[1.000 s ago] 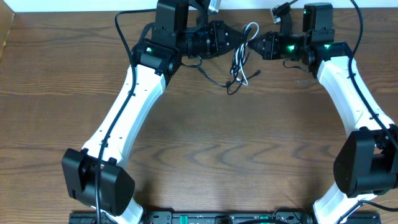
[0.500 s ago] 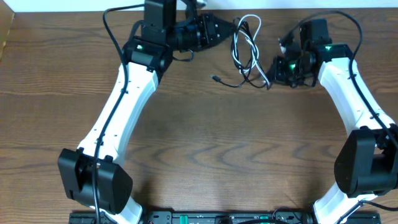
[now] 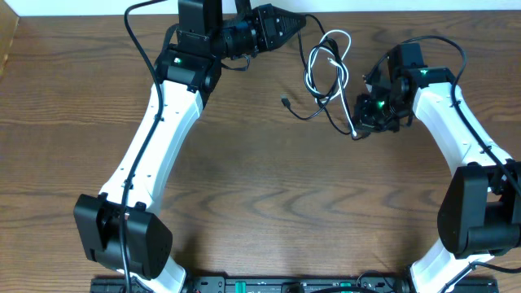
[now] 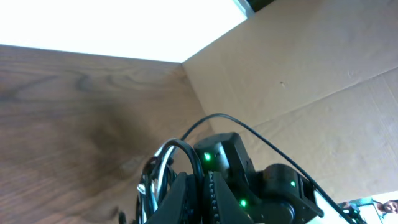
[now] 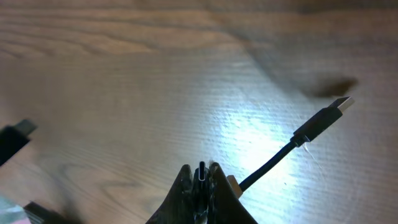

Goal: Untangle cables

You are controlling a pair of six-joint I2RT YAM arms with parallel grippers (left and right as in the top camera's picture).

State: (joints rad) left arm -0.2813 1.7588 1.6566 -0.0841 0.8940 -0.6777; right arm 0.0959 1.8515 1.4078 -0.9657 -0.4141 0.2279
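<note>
Not untangled: black cord [image 3: 309, 118] and white cord [image 3: 332, 36] looped together upper centre; left jaws pinched shut on black, right jaws on white; separation pending.

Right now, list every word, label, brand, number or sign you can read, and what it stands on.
None can be read in any view.
On the white cable, the black cable and the table: no lettering shows.
On the black bar at the overhead view's bottom edge: any marks are too small to read.
</note>
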